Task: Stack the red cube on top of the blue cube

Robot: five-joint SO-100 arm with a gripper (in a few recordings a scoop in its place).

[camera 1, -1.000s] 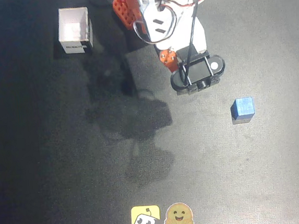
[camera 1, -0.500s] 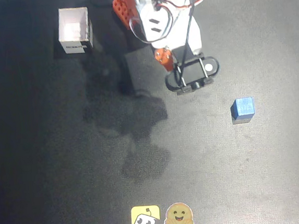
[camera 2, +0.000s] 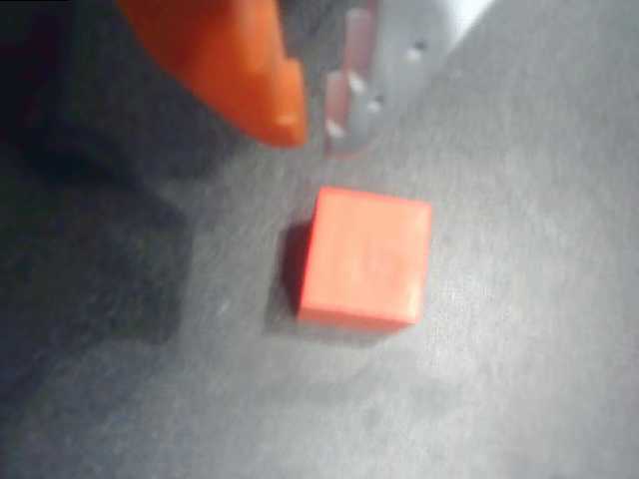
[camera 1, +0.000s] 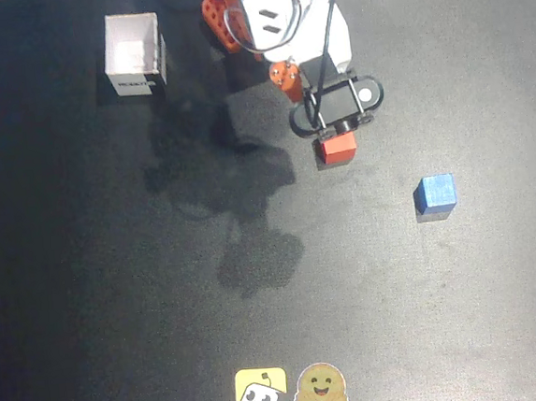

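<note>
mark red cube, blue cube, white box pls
red cube (camera 2: 364, 257), wrist view, top face.
blue cube (camera 1: 434, 192), overhead view, top face.
white box (camera 1: 136, 83), overhead view, front wall with label.

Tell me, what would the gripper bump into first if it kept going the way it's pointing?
Probably the red cube. In the wrist view the gripper points at it, with a small gap between the tips. The cube sits on the mat just ahead, though depth is hard to judge.
</note>
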